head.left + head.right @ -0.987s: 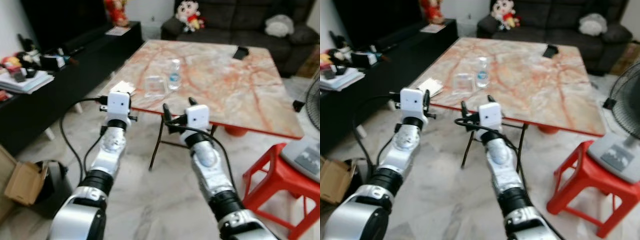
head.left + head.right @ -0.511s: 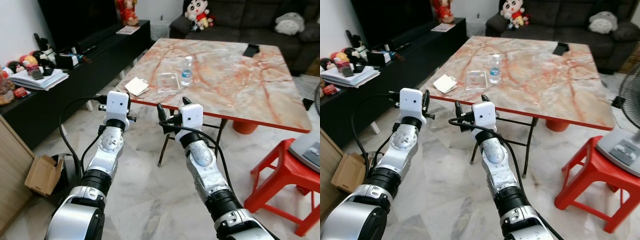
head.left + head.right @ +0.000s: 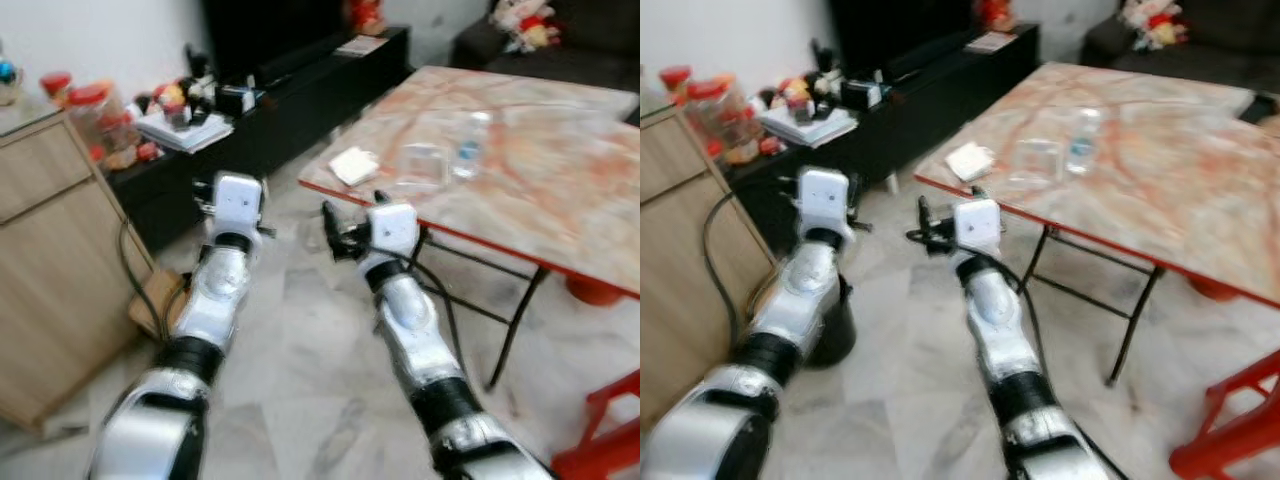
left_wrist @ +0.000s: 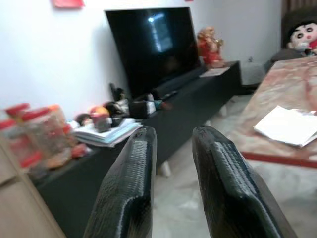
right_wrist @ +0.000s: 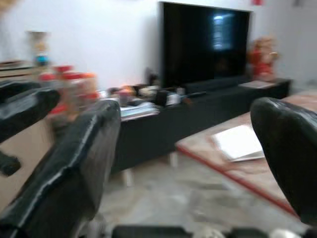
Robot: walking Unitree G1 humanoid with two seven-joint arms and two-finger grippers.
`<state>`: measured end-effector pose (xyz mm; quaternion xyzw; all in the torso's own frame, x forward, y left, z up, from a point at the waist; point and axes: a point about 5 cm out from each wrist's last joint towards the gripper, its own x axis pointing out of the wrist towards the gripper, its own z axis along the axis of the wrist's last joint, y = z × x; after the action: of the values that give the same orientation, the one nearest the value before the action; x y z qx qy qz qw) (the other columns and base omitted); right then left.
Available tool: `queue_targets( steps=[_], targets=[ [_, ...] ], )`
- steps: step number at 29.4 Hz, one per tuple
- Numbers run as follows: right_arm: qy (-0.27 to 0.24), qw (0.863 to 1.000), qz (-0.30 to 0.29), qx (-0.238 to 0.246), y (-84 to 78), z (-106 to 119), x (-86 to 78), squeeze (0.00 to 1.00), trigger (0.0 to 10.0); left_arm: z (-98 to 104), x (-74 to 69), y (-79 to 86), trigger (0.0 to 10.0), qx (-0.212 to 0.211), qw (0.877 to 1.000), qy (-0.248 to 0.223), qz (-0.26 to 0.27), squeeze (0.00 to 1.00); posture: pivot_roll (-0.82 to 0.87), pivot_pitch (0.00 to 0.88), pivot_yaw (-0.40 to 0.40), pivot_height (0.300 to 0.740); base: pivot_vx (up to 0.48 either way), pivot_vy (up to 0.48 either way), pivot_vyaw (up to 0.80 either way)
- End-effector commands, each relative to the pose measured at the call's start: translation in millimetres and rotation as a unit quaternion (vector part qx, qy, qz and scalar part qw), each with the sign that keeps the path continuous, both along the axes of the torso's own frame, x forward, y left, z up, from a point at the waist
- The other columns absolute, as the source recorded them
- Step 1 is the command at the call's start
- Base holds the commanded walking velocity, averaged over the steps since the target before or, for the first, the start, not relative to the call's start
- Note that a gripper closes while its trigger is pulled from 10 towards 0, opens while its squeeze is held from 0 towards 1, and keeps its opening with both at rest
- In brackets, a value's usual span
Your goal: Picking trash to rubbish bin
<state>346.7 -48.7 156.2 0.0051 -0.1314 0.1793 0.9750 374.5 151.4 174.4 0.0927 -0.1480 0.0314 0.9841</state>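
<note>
Over on the left, a wooden cabinet [image 3: 45, 260] has swung into sight since half a second ago: the head has turned left, so the table [image 3: 560, 190] now sits far right and everything is blurred. Both arms are held out front as before. On the table's near-left corner lie a white packet [image 3: 354, 164], a clear wrapper [image 3: 421, 165] and a bottle [image 3: 466, 150]. Left gripper [image 4: 171, 168] has its fingers a narrow gap apart, holding nothing; right gripper [image 5: 185, 148] is spread wide and empty. The right eye shows a black bin [image 3: 833, 330] on the floor behind the left arm. Wrist views add a dark TV [image 4: 148, 47] above the low black stand [image 4: 198, 94].
</note>
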Motion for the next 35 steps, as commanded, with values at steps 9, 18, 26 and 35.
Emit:
queue_targets(
  steps=[9,18,26,35],
  targets=[
    [0.002,1.000,-0.012,0.011,-7.7,1,0.8,0.00,10.0,9,1.2,-19.6,10.0,-0.001,1.000,-0.016,-0.025,0.00,-0.08,0.003,0.039,0.740,0.480,0.000,0.00],
    [0.003,1.000,-0.009,0.008,-6.5,1,1.2,0.00,10.0,10,0.9,-20.4,10.0,-0.003,0.999,-0.018,-0.027,0.00,-0.08,0.000,0.036,0.740,0.480,0.000,-0.36],
    [0.003,1.000,-0.005,0.005,-5.3,1,0.4,0.00,10.0,11,0.2,-23.1,10.0,-0.006,0.999,-0.023,-0.040,0.00,-0.08,0.000,0.037,0.740,0.473,0.000,-0.28],
    [0.000,1.000,-0.003,0.008,-4.5,2,0.3,0.00,10.0,18,-4.3,-34.5,10.0,-0.007,0.995,-0.054,-0.086,0.00,-0.08,0.000,0.039,0.740,0.135,0.000,-0.68]
  ],
)
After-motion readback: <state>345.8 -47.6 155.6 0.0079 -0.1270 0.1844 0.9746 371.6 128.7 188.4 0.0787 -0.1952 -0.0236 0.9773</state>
